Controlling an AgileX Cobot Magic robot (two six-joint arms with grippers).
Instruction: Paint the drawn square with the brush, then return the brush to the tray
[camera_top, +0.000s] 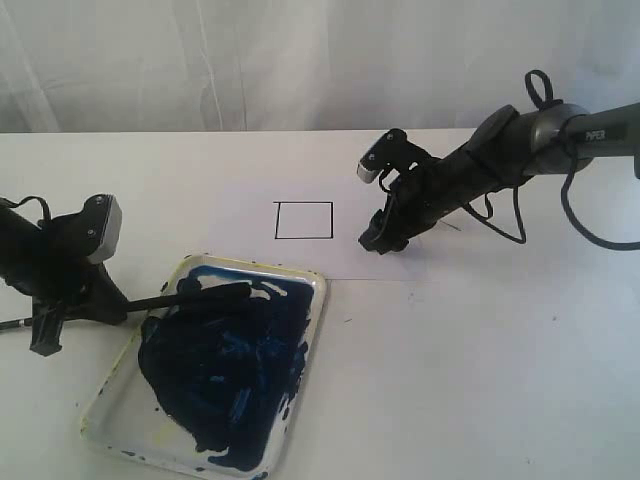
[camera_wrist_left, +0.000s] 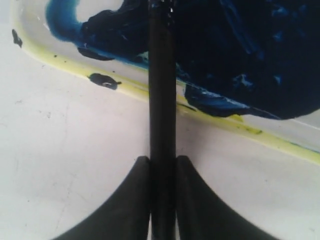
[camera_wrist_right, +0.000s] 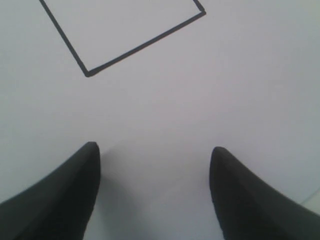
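Observation:
The drawn square (camera_top: 304, 220) is a thin black outline with a white interior on the paper sheet (camera_top: 440, 255); part of the square (camera_wrist_right: 125, 35) shows in the right wrist view. The tray (camera_top: 306, 275), smeared dark blue, lies at the front left, its yellowish rim (camera_wrist_left: 125, 87) seen close in the left wrist view. My left gripper (camera_top: 128, 305) is shut on the black brush (camera_top: 195, 296), whose tip reaches over the tray's blue paint. The brush handle (camera_wrist_left: 162, 100) runs straight out between the fingers. My right gripper (camera_top: 378, 240) stands open on the paper just right of the square, nothing between its fingers (camera_wrist_right: 75, 185).
A white table (camera_top: 480, 380) holds everything, backed by a pale curtain (camera_top: 300, 60). The right arm's cables (camera_top: 520, 215) loop above the paper's right part.

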